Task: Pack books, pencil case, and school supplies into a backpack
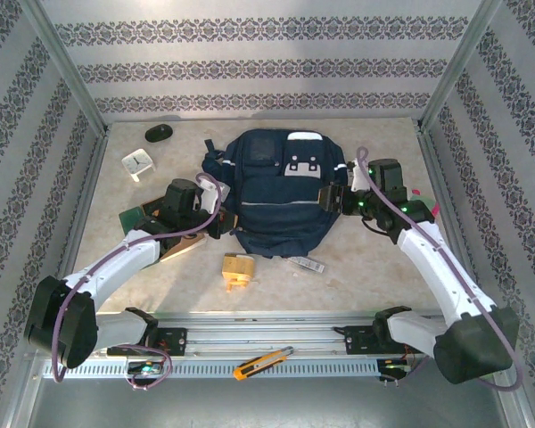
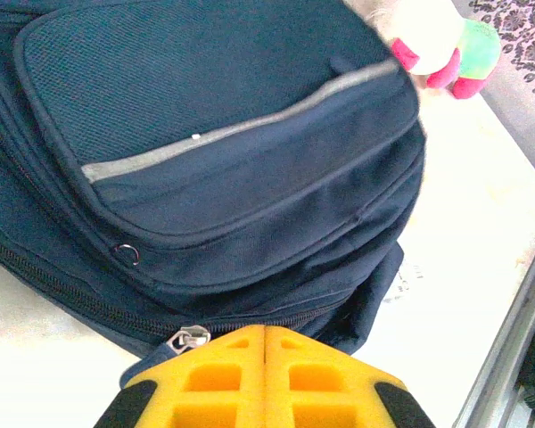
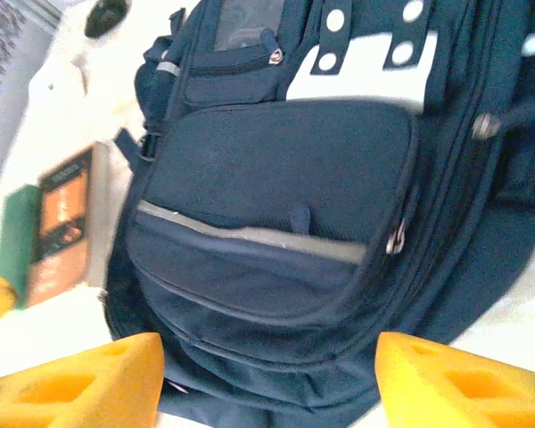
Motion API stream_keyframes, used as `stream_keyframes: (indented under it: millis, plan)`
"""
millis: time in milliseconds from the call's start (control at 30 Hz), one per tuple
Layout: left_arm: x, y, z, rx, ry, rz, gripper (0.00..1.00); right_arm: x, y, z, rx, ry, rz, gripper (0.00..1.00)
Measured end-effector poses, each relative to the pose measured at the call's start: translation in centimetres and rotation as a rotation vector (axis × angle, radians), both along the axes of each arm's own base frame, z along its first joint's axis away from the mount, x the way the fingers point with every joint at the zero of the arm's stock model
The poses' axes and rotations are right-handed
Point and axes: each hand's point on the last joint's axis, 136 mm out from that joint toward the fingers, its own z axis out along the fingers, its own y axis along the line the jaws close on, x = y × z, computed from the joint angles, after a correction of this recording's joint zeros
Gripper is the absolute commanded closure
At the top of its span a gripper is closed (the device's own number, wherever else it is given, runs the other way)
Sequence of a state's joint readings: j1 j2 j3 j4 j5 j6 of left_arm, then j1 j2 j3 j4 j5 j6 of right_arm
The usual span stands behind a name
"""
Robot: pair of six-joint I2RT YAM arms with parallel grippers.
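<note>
From the overhead camera I see the backpack [image 1: 276,192] lying flat mid-table, zipped pockets facing up. My left pincer [image 1: 219,214] sits against its edge at about 8 o'clock, and my right pincer [image 1: 328,198] is at its 3 o'clock edge. On the left wrist camera, the left pincer [image 2: 266,357] has its yellow fingers pressed fully together, and a silver zipper pull [image 2: 189,339] lies just beside their tips at 10 o'clock. I cannot tell whether any fabric or tab is pinched between them. On the right wrist camera, the right pincer [image 3: 269,348] stands wide open with nothing in it, its fingers apart over the pack's front pocket. The book [image 1: 132,218] lies at 9 o'clock from the pack, partly under my left arm, and it shows its orange cover on the right wrist camera [image 3: 62,223]. The tan-yellow block [image 1: 238,270] rests on the table at 7 o'clock from the pack, and the slim silver bar [image 1: 305,265] at 5 o'clock, close to the pack's lower edge. A white clock [image 1: 136,163] and a black mouse [image 1: 159,133] lie out toward 10 o'clock. The plush toy [image 2: 446,45] lies at 3 o'clock from the pack, mostly hidden under my right arm.
</note>
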State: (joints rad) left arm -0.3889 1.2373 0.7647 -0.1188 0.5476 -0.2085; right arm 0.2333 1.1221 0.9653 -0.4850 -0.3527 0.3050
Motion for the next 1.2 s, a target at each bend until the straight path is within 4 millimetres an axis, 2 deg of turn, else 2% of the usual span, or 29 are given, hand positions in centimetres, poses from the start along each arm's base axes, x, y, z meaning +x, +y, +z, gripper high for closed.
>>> stream_keyframes:
  millis: [33, 133, 200, 333, 400, 467, 633, 800, 900, 1200]
  plan:
    - [0.2, 0.2, -0.1, 0.013, -0.007, 0.007, 0.66, -0.2, -0.1, 0.3, -0.034, -0.019, 0.010, 0.36]
    - [0.6, 1.0, -1.1, 0.060, 0.001, 0.041, 0.53, -0.6, 0.5, 0.8, -0.118, -0.066, 0.067, 0.36]
    - [0.8, 1.4, -2.3, 0.090, 0.030, 0.059, 0.47, -1.4, 2.2, 0.6, -0.177, -0.105, 0.163, 0.35]
    - [1.0, 2.4, -5.2, 0.087, 0.134, 0.089, 0.36, -3.9, 7.5, -1.2, -0.300, -0.171, 0.473, 0.33]
    - [0.7, 2.9, -7.0, 0.069, 0.203, 0.108, 0.33, -4.4, 9.4, -2.4, -0.344, -0.187, 0.594, 0.33]
    - [0.3, 3.1, -8.0, 0.058, 0.243, 0.115, 0.32, -4.4, 9.9, -3.3, -0.368, -0.182, 0.637, 0.33]
    - [0.1, 2.0, -8.5, -0.064, 0.290, 0.100, 0.27, -3.9, 10.8, -4.7, -0.393, -0.176, 0.715, 0.33]
    - [0.2, 1.1, -10.5, -0.167, 0.381, 0.106, 0.31, -3.6, 12.1, -5.6, -0.363, -0.170, 0.766, 0.33]
    - [0.1, 0.8, -10.6, -0.213, 0.400, 0.107, 0.41, -3.5, 12.3, -5.4, -0.349, -0.182, 0.772, 0.33]
    - [0.2, 0.3, -9.2, -0.283, 0.383, 0.107, 0.84, -3.1, 12.5, -4.9, -0.336, -0.209, 0.767, 0.34]
